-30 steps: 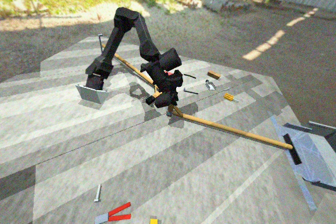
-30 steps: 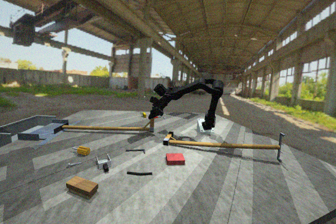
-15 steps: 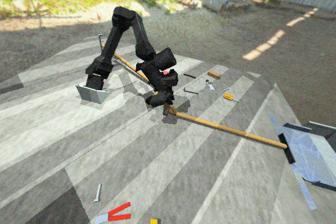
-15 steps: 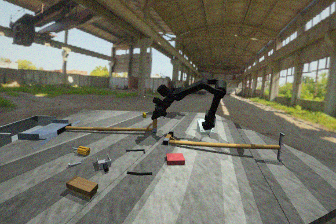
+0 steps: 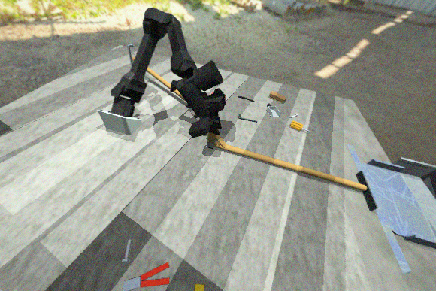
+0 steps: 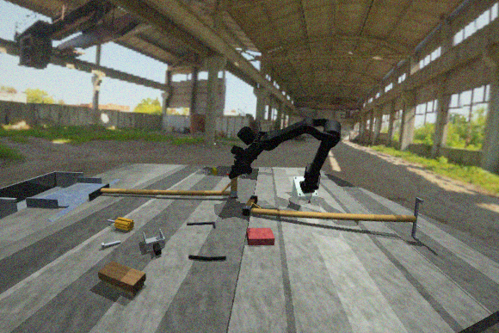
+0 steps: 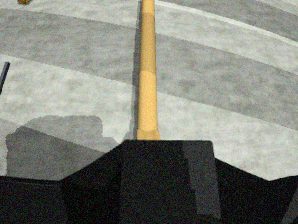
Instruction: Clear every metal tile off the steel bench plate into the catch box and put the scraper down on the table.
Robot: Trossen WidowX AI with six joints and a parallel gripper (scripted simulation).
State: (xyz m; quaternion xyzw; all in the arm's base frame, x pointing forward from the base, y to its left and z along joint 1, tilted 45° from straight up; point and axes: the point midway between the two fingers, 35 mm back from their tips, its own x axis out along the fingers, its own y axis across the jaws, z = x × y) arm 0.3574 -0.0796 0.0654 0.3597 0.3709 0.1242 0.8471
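My gripper (image 5: 213,133) (image 6: 233,176) is shut on the upright grip at the near end of the long scraper (image 5: 278,162) (image 6: 172,192) (image 7: 147,100). The scraper's wooden handle runs low over the table to its black blade (image 5: 370,201) (image 6: 95,194), which is at the near edge of the bluish steel plate (image 5: 395,196) (image 6: 70,194). The dark-walled catch box (image 6: 34,183) stands at the plate's far end, partly cut off by the view edges. I cannot make out any separate metal tiles on the plate. In the wrist view the gripper body hides the grip.
A second long-handled tool (image 5: 161,77) (image 6: 335,216) with an upright hooked end lies beside the arm. A red block (image 6: 260,237), a wooden block (image 5: 277,97) (image 6: 122,278), a yellow screwdriver (image 5: 297,125) (image 6: 124,224), red-handled pliers (image 5: 155,283) and a bolt (image 5: 127,250) lie around.
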